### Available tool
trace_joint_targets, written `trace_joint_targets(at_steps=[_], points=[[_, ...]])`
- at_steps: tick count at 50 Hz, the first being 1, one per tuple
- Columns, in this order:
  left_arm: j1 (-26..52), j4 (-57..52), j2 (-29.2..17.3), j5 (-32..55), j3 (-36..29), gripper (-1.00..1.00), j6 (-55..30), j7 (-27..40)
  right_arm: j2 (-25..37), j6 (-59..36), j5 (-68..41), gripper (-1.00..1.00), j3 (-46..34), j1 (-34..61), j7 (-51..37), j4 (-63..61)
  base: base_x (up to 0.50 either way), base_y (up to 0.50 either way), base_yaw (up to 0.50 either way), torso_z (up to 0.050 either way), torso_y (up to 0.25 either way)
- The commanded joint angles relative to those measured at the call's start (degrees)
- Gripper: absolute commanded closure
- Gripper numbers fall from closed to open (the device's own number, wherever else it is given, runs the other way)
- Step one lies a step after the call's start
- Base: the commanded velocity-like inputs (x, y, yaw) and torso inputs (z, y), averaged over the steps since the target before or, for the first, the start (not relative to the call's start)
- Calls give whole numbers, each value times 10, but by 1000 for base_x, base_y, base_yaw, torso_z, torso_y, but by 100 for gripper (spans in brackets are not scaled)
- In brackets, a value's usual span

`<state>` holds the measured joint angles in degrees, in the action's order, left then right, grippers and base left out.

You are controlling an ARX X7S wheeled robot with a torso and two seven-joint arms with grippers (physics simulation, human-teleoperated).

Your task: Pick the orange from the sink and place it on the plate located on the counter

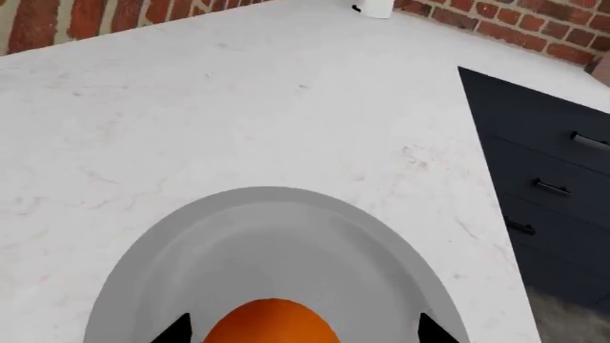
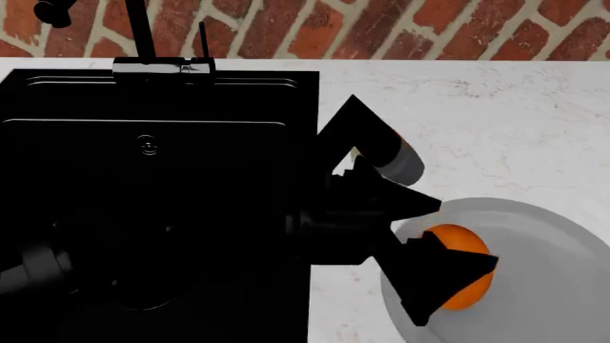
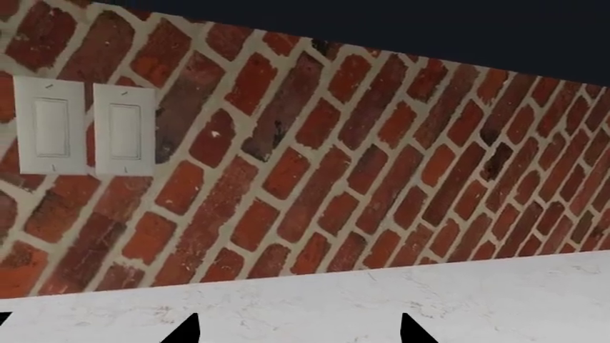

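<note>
The orange [image 2: 458, 246] is smooth, bright and rounded. It sits over the inner part of the plate [image 2: 562, 236], toward the edge nearest the sink [image 2: 153, 186], partly hidden in the head view. In the left wrist view only its upper curve shows. The plate is plain grey, round and flat with a shallow rim, lying flat on the counter [image 2: 496, 107] just beside the sink. The counter is white with faint grey veins. The sink is a large matte black rectangular basin with a round metal drain [image 2: 147, 146] and a black faucet [image 2: 143, 32] at its back edge.
</note>
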<state>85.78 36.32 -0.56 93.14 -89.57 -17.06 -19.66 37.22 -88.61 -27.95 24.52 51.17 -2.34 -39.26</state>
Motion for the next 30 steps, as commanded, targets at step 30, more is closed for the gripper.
trace_joint_targets(at_steps=[30], points=[[33,-450,-279,-6,79,-100,93,288,0,-6,-86,-100,-30,35,-71,10,0,0,0,0,0]])
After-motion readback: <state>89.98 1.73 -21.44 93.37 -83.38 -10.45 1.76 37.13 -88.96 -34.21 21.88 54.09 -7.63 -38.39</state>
